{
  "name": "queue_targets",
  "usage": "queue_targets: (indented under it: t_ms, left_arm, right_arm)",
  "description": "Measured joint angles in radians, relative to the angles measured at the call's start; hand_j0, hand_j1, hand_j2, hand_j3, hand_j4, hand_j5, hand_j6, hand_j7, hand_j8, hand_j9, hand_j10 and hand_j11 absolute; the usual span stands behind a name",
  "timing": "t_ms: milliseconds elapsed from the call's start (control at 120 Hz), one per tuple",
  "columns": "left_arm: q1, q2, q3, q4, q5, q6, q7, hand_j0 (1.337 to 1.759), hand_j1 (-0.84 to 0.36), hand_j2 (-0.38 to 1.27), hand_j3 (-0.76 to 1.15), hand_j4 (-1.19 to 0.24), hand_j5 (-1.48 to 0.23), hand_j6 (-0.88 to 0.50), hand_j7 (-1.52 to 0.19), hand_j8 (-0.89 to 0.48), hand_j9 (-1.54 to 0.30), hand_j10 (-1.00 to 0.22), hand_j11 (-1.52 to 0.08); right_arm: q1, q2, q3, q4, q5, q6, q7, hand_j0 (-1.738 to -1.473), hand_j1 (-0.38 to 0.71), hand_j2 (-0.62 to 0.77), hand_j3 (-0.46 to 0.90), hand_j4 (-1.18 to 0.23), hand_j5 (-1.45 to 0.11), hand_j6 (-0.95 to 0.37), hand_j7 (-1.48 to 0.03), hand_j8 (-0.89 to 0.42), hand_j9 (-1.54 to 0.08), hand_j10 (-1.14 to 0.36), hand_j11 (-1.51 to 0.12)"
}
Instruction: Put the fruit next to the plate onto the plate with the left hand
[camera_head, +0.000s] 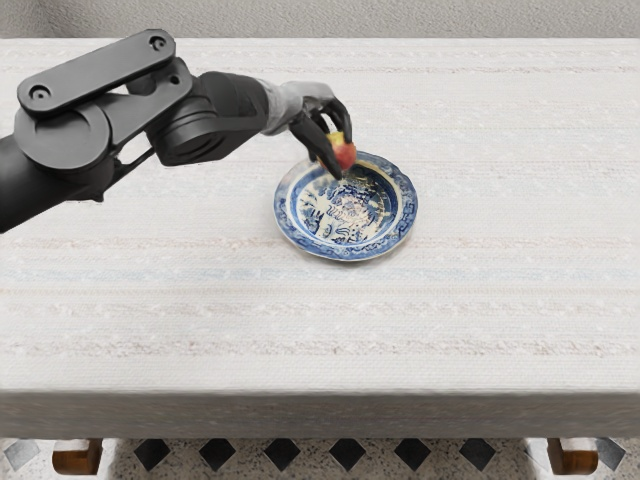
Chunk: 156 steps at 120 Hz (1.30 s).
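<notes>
A blue-and-white patterned plate (346, 207) lies on the table, a little right of centre. My left arm reaches in from the left edge, and its dark hand (330, 135) hovers over the plate's far-left rim. The fingers are curled around a small red and yellow fruit (344, 152), which hangs just above the rim. Most of the fruit is hidden by the fingers. The right arm does not show.
The table (480, 300) has a pale striped cloth-like top; its front edge runs along the bottom. Below it a checkered floor and wooden legs (76, 457) show. My bulky left forearm (120, 110) spans the upper left.
</notes>
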Motion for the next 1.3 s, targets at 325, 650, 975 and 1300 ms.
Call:
queue_targets:
  t_ms: [325, 650, 975, 1300]
  left_arm:
    - [-0.046, -0.110, 0.207, 0.009, 0.274, 0.008, 0.000, 1.651, -0.38, 0.60, 0.00, -0.84, -1.22, -0.30, -1.16, -0.34, -1.16, -0.85, -1.17]
    - [-0.020, -0.167, 0.349, 0.090, 0.311, 0.012, 0.001, 1.652, -0.42, 0.73, 0.00, -0.82, -1.25, -0.32, -1.20, -0.34, -1.15, -0.87, -1.15]
    - [-0.032, -0.159, 0.378, 0.123, 0.307, 0.048, 0.000, 1.656, -0.07, 0.34, 0.00, -0.44, -0.65, -0.21, -0.63, -0.23, -0.60, -0.46, -0.60]
    - [-0.026, -0.027, 0.264, 0.129, 0.051, -0.015, 0.000, 1.658, 0.26, 0.07, 0.00, -0.10, -0.14, -0.05, -0.14, -0.06, -0.13, -0.10, -0.13]
  right_arm:
    - [0.000, 0.000, 0.000, 0.000, 0.000, -0.002, 0.000, -1.658, -0.33, 0.00, 0.00, -0.01, -0.02, -0.01, -0.02, -0.01, -0.02, -0.01, -0.02]
    - [-0.001, 0.000, 0.000, 0.000, 0.000, -0.001, 0.000, -1.658, -0.33, 0.00, 0.00, -0.01, -0.02, -0.01, -0.02, -0.01, -0.02, -0.01, -0.02]
    - [-0.001, 0.000, -0.001, 0.000, 0.000, -0.001, 0.000, -1.658, -0.33, 0.00, 0.00, -0.01, -0.02, -0.01, -0.02, -0.01, -0.02, -0.01, -0.02]
    - [-0.001, 0.000, -0.002, 0.000, 0.000, -0.001, 0.000, -1.658, -0.33, 0.00, 0.00, -0.01, -0.02, -0.01, -0.02, -0.01, -0.02, -0.01, -0.02]
